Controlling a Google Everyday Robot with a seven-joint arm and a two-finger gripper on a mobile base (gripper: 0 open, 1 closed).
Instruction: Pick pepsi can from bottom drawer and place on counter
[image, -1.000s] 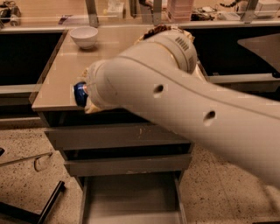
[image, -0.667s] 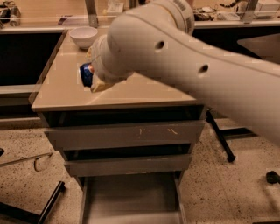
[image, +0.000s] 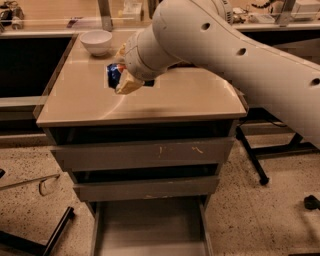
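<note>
Gripper clamped on pepsi can. Since a second ago: can carried from counter front edge inward, now over left-centre surface, near white bowl. Bottom drawer open, can removed. Judgement: transfer nearly complete; lower and release pending.

Arm crosses the view — gripper upper-left, jaws clamped on pepsi can.
</note>
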